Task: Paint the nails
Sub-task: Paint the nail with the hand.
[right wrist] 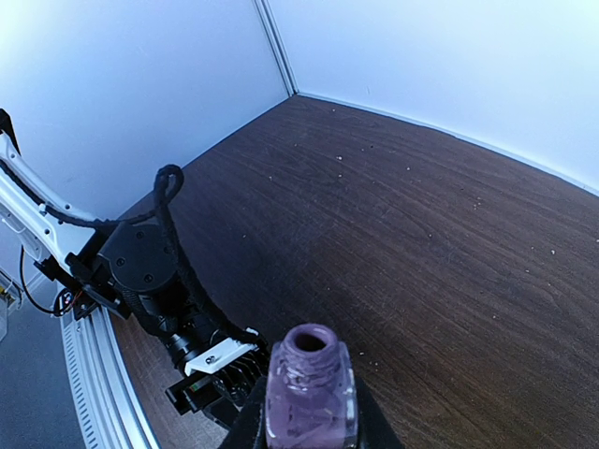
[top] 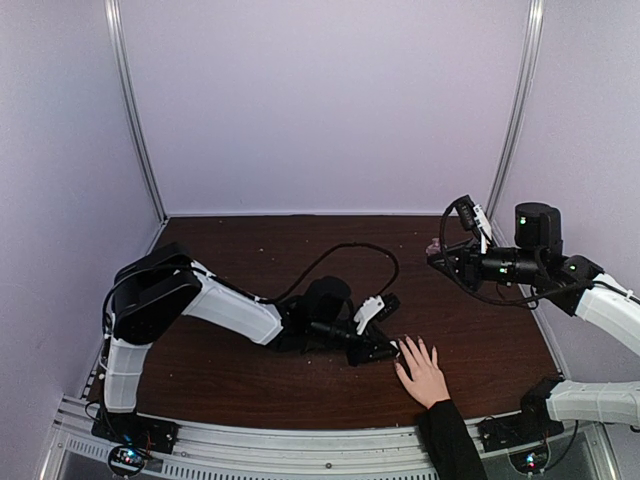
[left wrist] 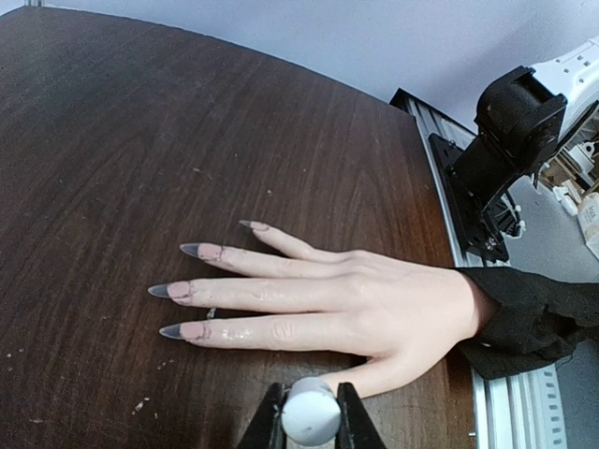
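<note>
A light-skinned hand (left wrist: 374, 304) with a black sleeve (left wrist: 529, 313) lies flat on the dark wooden table (left wrist: 140, 140), fingers spread. Its long pointed nails (left wrist: 181, 330) show grey tips over pink; the thumb's nail is hidden behind a cap. My left gripper (left wrist: 311, 413) is shut on a pale round cap (left wrist: 311, 412), right over the thumb; what is under the cap is hidden. From above, the left gripper (top: 388, 350) sits at the fingertips of the hand (top: 424, 375). My right gripper (right wrist: 312, 416) is shut on an open purple polish bottle (right wrist: 312, 398), held high at the right (top: 437, 252).
A black cable (top: 350, 250) loops over the table behind the left arm (top: 230, 310). An aluminium rail (top: 300, 450) runs along the near edge. The right arm's base (left wrist: 510, 131) stands beyond the wrist of the hand. White walls close in the back and sides.
</note>
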You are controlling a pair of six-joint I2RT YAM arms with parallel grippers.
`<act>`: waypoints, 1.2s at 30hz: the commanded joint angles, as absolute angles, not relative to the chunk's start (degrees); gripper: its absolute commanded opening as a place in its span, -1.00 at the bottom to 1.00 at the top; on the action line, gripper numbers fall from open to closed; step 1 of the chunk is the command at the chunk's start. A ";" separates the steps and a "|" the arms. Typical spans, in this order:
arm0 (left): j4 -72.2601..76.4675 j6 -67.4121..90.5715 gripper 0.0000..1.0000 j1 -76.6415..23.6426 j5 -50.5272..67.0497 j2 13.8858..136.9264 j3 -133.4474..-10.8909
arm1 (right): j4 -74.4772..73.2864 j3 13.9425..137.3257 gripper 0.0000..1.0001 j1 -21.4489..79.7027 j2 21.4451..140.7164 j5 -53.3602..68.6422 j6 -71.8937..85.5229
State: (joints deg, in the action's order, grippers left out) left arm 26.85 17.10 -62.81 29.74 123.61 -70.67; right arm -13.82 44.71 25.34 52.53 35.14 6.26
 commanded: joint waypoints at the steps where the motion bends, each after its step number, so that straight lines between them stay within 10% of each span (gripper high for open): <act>1: 27.95 16.88 -1.00 -63.27 30.52 124.80 -71.87 | -12.08 44.47 -1.00 25.04 52.26 35.61 6.70; 36: 26.64 15.82 -1.00 -63.31 29.93 124.72 -71.55 | -12.20 44.38 -1.00 25.03 52.29 35.42 6.68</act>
State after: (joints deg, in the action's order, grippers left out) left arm 25.39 16.84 -62.87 29.74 124.16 -70.67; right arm -13.82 44.71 25.34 52.53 35.11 6.26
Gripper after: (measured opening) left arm 0.157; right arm 0.212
